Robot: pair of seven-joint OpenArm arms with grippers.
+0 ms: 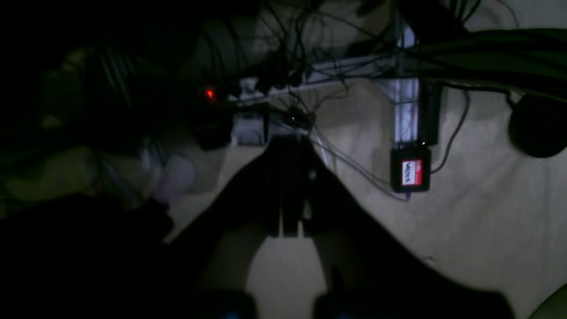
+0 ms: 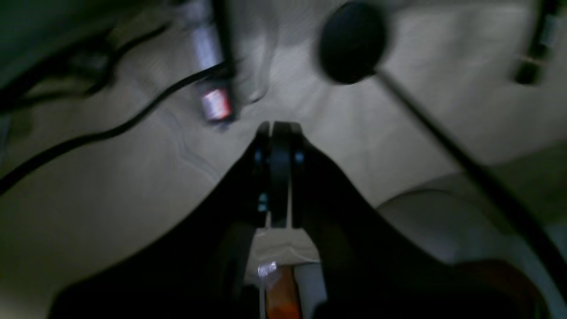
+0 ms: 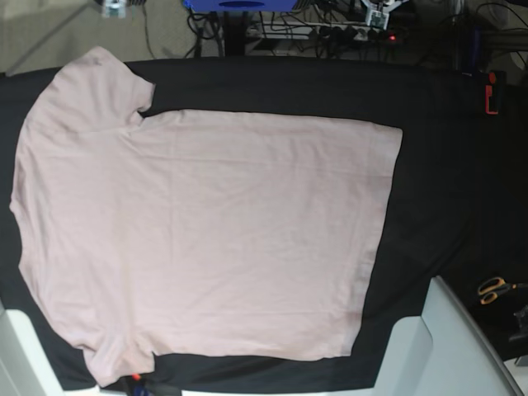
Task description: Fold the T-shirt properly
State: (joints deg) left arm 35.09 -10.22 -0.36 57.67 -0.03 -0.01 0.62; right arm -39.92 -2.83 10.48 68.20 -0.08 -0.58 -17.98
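The T-shirt (image 3: pixel 206 231) lies spread flat on the black cloth (image 3: pixel 437 165) that covers the bench, collar end toward the left of the base view and hem toward the right, one sleeve at the top left and the other at the bottom left. It looks smooth and unfolded, so by my judgement the folding has not started.

Only the tips of the two tools show at the top edge of the base view. In the wrist views the left tool (image 1: pixel 290 230) and the right tool (image 2: pixel 274 221) each have their jaws pressed together with nothing between them, and both look out over a pale floor with cables, well away from the shirt.

The next move likely calls for both tools to come over the bench, spread wide, and pinch one long edge at sleeve and hem. Scissors (image 3: pixel 495 289) lie off to the right, well apart from the shirt.
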